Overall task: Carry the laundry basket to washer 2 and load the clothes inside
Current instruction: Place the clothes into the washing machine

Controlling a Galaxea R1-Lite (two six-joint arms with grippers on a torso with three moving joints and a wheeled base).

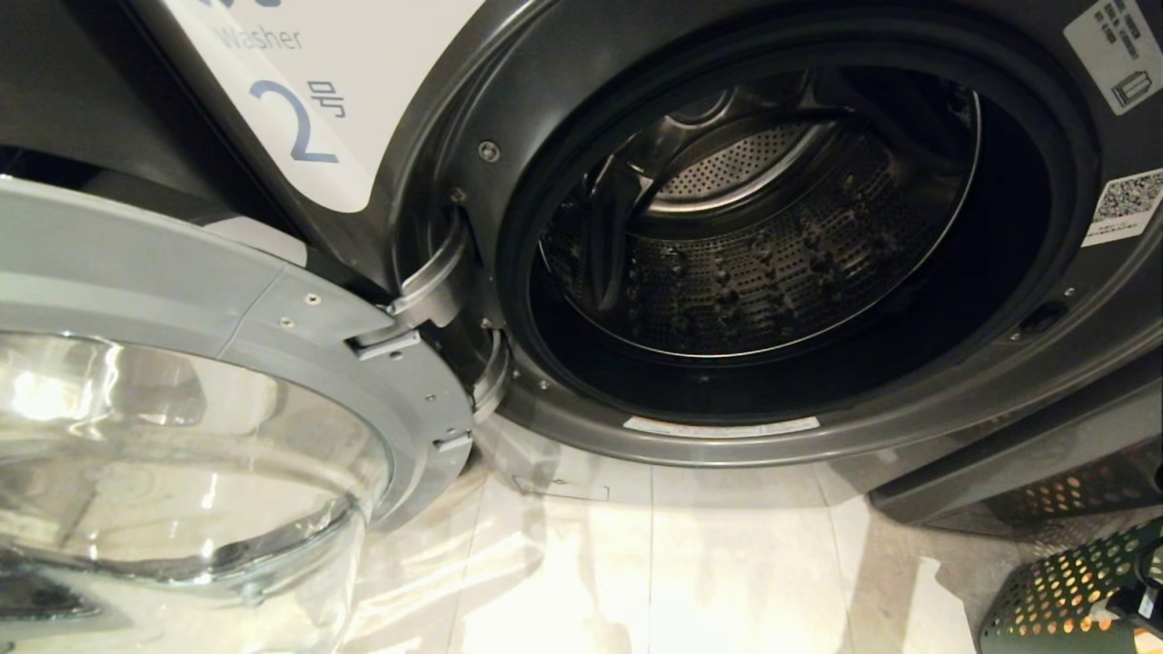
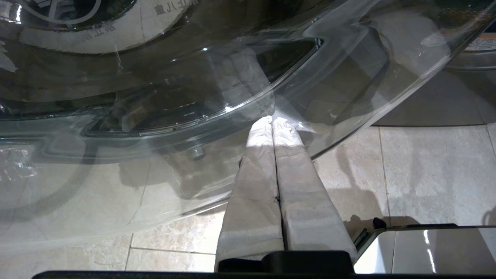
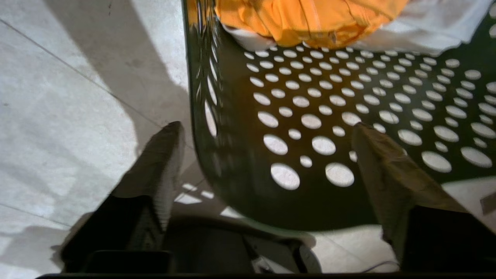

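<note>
Right gripper (image 3: 267, 135) wide open, empty, straddling basket (image 3: 348, 116) rim — may snag before reaching clothes (image 3: 310, 19) at 12 o'clock.

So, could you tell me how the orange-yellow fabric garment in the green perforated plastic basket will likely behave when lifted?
The orange-yellow fabric garment lies crumpled and folded, so it is probably floppy and will drape. It looks thin, so likely light. It may drag the white cloth touching it.
</note>
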